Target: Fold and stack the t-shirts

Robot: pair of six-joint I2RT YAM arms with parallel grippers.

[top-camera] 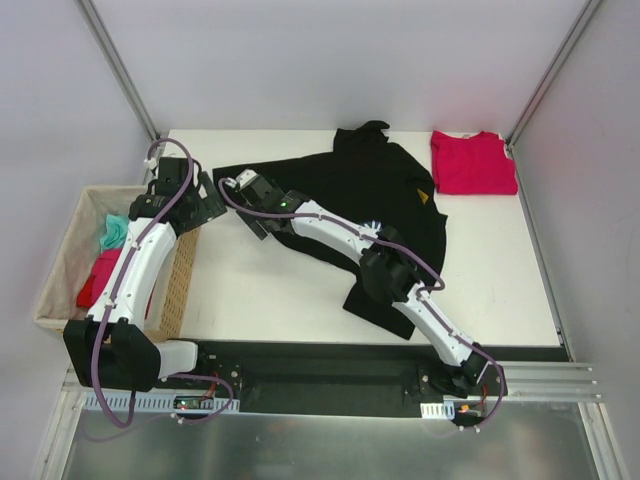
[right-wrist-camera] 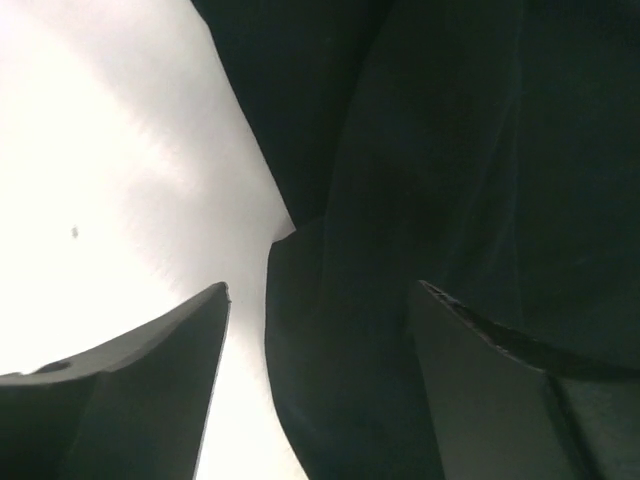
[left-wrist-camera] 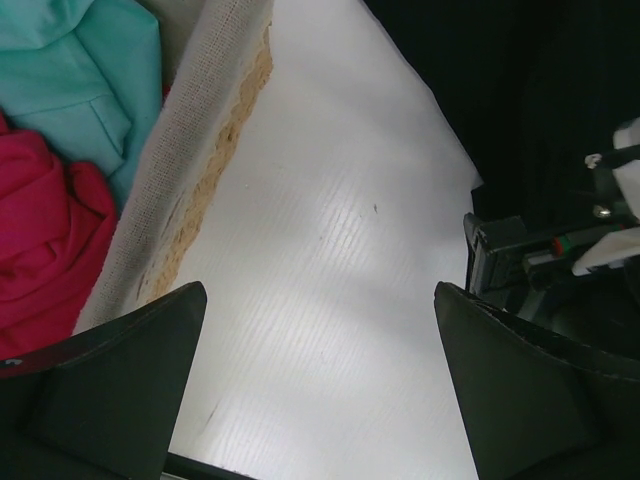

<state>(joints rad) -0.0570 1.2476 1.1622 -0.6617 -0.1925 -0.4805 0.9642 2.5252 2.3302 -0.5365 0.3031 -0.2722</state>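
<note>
Now L claw (left-wrist-camera: pixel 318 300) spread wide over table (left-wrist-camera: pixel 330 200), R claw (right-wrist-camera: pixel 322 290) spread, seemingly astride black tee (right-wrist-camera: pixel 450 150) edge.

Looks down from high at the near side, taking in the whole table (top-camera: pixel 280 290). From the left wrist, faces down close over the table's left side, by the basket (left-wrist-camera: pixel 200 130) wall. From the right wrist, nearer still, over the left edge of the black t-shirt (right-wrist-camera: pixel 470 150). Shares bare tabletop and that shirt across all three.
</note>
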